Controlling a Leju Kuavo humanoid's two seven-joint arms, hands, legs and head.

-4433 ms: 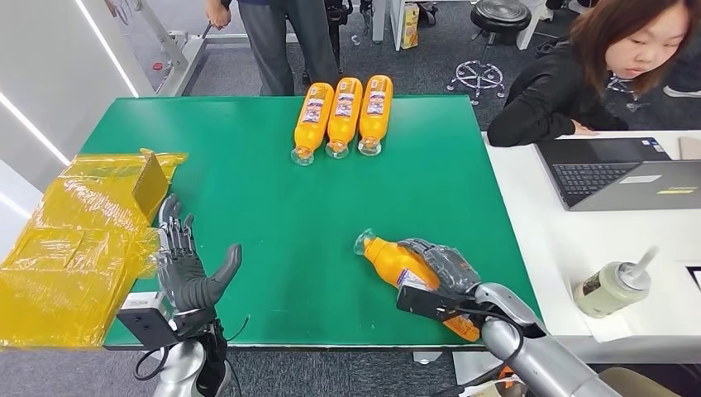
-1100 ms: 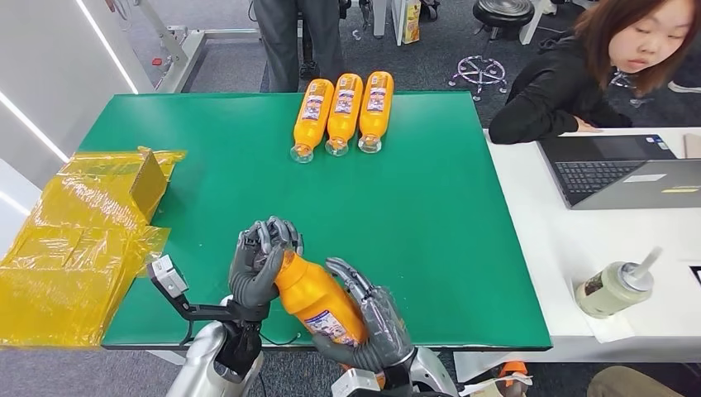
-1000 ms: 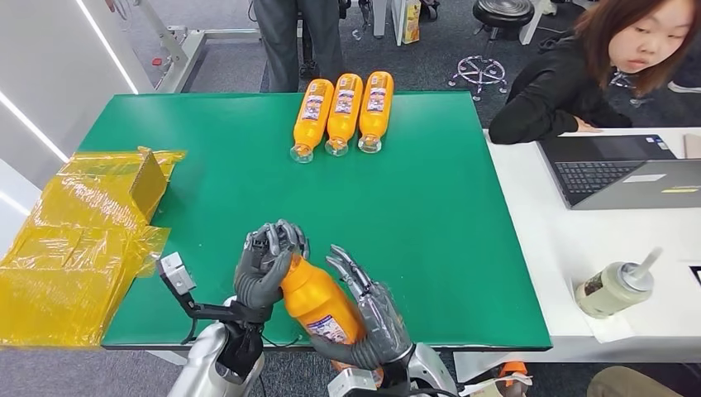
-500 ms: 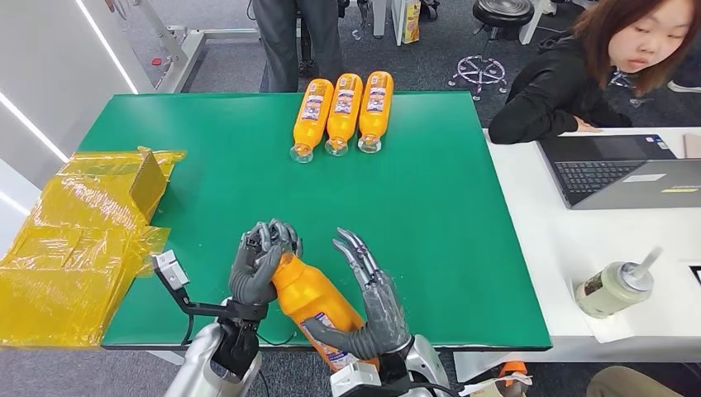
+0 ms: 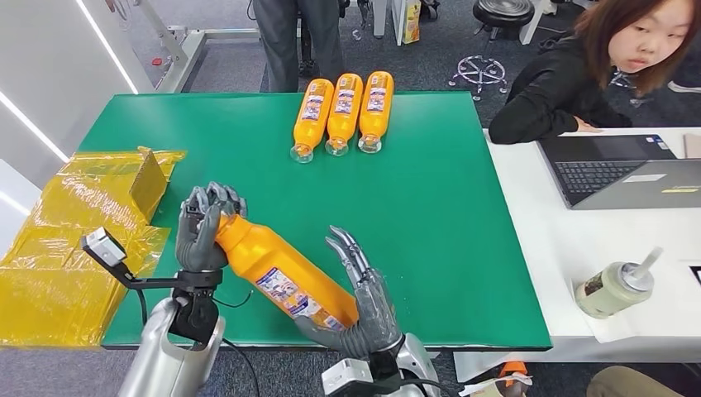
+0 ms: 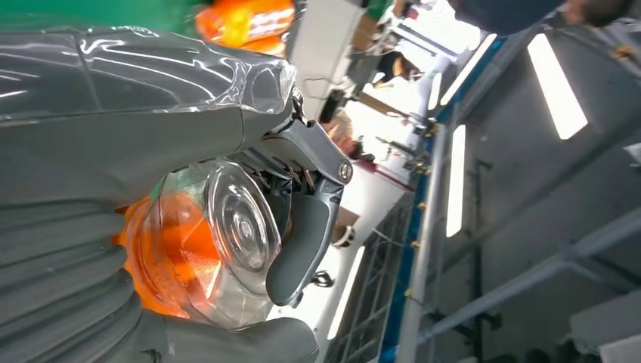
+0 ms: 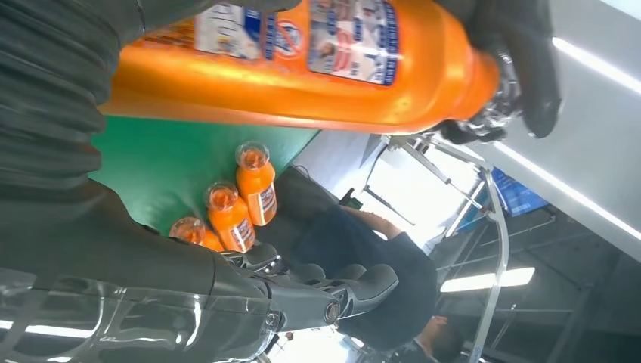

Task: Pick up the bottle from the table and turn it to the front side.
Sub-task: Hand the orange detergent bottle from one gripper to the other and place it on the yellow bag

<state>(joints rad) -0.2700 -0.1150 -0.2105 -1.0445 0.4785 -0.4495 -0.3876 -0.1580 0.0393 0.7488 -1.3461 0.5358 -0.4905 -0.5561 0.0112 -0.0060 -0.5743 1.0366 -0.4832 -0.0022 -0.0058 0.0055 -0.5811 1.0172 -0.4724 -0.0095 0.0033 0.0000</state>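
An orange bottle (image 5: 281, 277) with a clear cap hangs slantwise above the green table's (image 5: 430, 207) near edge, its label facing up. My left hand (image 5: 205, 231) grips the cap end, fingers curled around the neck (image 6: 227, 234). My right hand (image 5: 368, 310) sits at the bottle's base with its fingers spread upward and its thumb under the base. In the right wrist view the labelled bottle (image 7: 317, 68) lies across my right hand (image 7: 113, 249), whose fingers (image 7: 363, 283) stretch away from it.
Three more orange bottles (image 5: 345, 112) lie side by side at the table's far edge. Yellow wrapped packaging (image 5: 74, 240) lies at the left. A person (image 5: 595, 66) sits at the white side table with a laptop (image 5: 628, 178) and a lidded cup (image 5: 612, 288).
My left hand has swung the cap end left and away from me, so the bottle lies longer and flatter with its label up. The right hand's fingers have come off the bottle and stay spread.
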